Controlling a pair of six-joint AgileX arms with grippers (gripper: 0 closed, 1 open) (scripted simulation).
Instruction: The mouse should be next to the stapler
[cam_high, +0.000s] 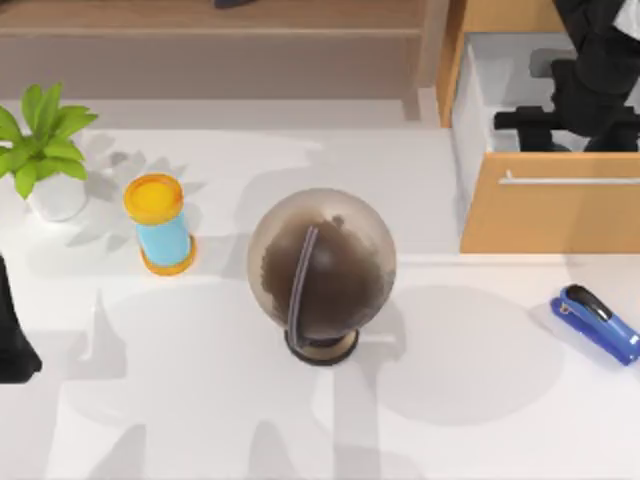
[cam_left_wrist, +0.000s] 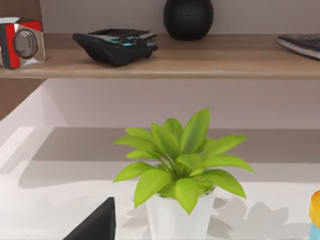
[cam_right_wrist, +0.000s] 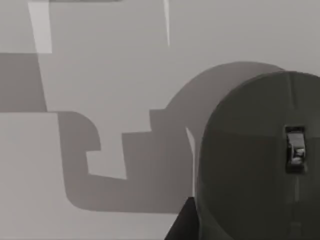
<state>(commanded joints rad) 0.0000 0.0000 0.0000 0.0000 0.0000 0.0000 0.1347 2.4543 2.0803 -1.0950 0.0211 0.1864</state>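
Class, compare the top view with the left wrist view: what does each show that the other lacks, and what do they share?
Top view alone: the dark globe, the blue stapler at the right, the right arm reaching into the open drawer. Left wrist view alone: on the wooden shelf, a black keypad device, a red-and-white box, a black round object. Both: the potted plant and the yellow-lidded cylinder.

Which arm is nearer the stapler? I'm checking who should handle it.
Right. The right arm is over the open drawer, just above the stapler in the top view; the left arm sits at the table's far left edge.
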